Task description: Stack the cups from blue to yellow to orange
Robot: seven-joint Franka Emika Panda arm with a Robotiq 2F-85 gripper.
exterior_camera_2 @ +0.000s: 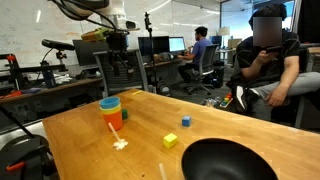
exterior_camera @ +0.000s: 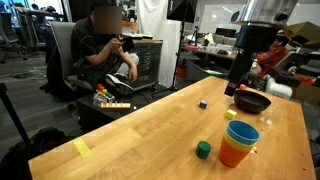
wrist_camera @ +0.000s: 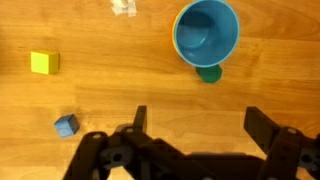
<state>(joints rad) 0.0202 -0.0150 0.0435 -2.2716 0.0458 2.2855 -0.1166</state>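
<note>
The cups [exterior_camera: 240, 143] stand nested upright on the wooden surface [exterior_camera: 140, 125], near its edge. Light blue sits in yellow, and the outermost looks orange, though that is blurry. The fingers [wrist_camera: 140, 120] are spread wide above them and hold nothing.

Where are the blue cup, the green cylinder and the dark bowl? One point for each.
blue cup [wrist_camera: 207, 30]: wrist view, on its inside bottom.
green cylinder [exterior_camera: 204, 150]: in an exterior view, on its front face.
dark bowl [exterior_camera_2: 230, 162]: in an exterior view, on its bare inside.
</note>
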